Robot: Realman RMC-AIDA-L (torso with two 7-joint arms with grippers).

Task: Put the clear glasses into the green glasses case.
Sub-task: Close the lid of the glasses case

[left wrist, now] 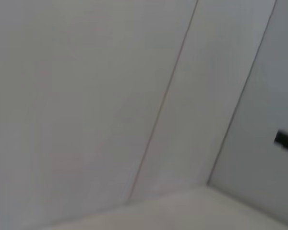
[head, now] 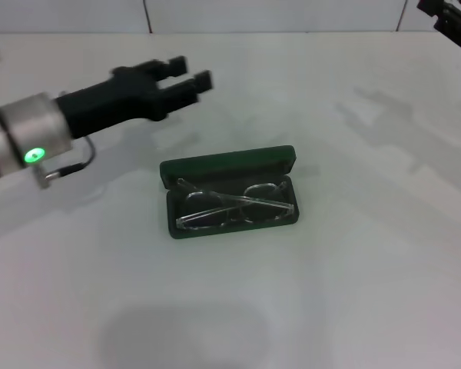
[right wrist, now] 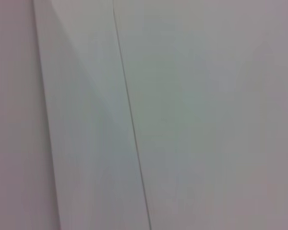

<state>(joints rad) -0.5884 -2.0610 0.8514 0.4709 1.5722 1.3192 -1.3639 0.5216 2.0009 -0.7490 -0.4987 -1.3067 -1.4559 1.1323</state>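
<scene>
White tabletop (head: 353, 292) is bearing the green glasses case (head: 229, 194), lying open with the clear glasses (head: 234, 206) inside. Left gripper (head: 190, 77) is hovering behind the case's left end, fingers parted, empty.

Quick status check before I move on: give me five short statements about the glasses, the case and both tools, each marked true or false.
1. The clear glasses lie inside the green glasses case. True.
2. The case lid is closed. False: it stands open behind the tray.
3. The left tool is holding the glasses. False: it is empty, its fingers apart, raised behind and left of the case.
4. The right tool sits at the far right edge of the head view, away from the case. True.
5. The case lies on its side at the table edge. False: it sits flat near the middle of the white table.
</scene>
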